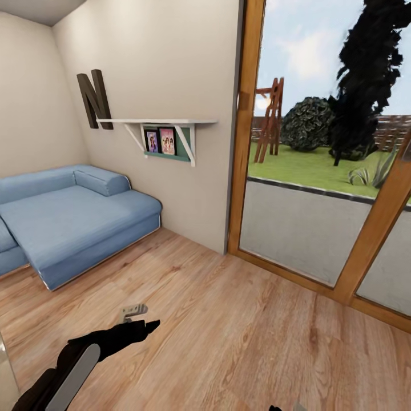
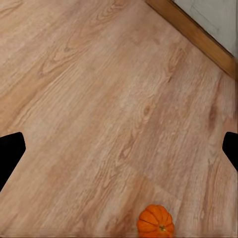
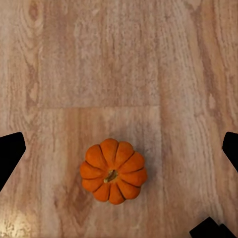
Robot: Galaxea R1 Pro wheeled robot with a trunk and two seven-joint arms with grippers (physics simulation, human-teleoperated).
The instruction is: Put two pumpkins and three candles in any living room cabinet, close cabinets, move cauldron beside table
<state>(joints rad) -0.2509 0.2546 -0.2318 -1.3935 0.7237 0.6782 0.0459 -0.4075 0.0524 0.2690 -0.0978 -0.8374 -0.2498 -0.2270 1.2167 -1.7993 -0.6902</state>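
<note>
A pumpkin (image 3: 113,171) sits upright on the wooden floor (image 3: 119,59), directly below the right gripper (image 3: 119,148), whose jaws are spread wide and empty, probably lined up for a grab. The left gripper (image 2: 119,148) is also wide open, with the pumpkin (image 2: 155,221) off-centre. The head view shows a blue sofa (image 1: 74,217) far left and a glass door (image 1: 319,171) right.

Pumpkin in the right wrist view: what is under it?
The pumpkin sits upright, stem up, directly on the wooden floor. Bare planks surround it. The patch beneath it is covered, so anything there is hidden.
</note>
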